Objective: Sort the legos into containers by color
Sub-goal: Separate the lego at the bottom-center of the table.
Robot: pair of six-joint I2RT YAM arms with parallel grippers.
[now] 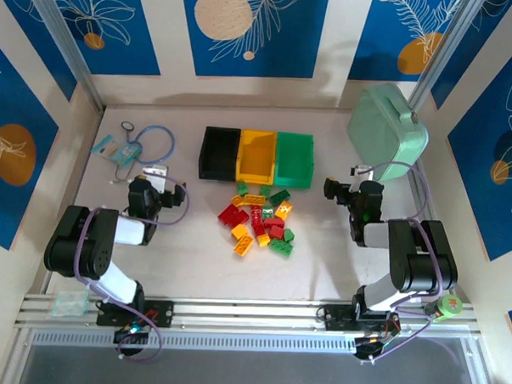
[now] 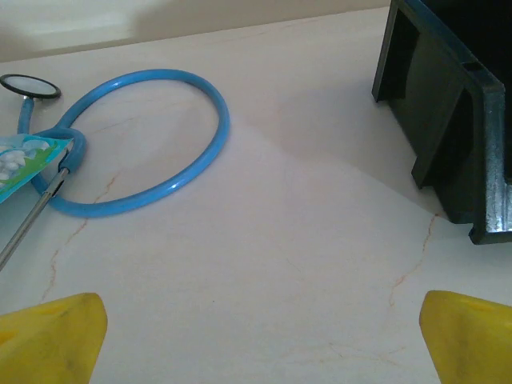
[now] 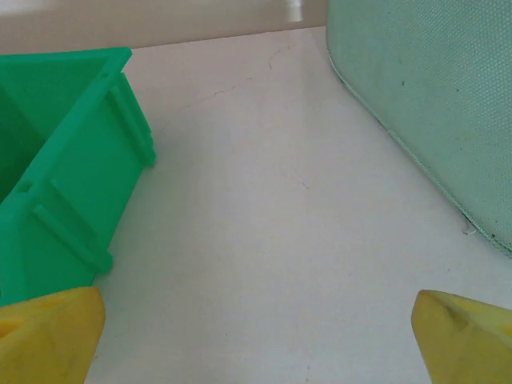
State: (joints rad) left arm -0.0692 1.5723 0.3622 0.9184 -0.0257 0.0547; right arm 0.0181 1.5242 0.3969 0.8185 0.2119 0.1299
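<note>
The legos, a loose pile of red, yellow/orange and green bricks, lie mid-table just in front of the containers. These are three joined bins: black, yellow and green. My left gripper rests left of the pile and is open over bare table. Its yellow fingertips stand wide apart, and the black bin is ahead to the right. On the other side of the pile my right gripper is open too, with nothing between its fingers. The green bin is ahead on its left.
A mint-green rounded case stands at the back right, close to the right gripper. A blue stethoscope and a small packet lie at the back left, ahead of the left gripper. Walls enclose the table on three sides.
</note>
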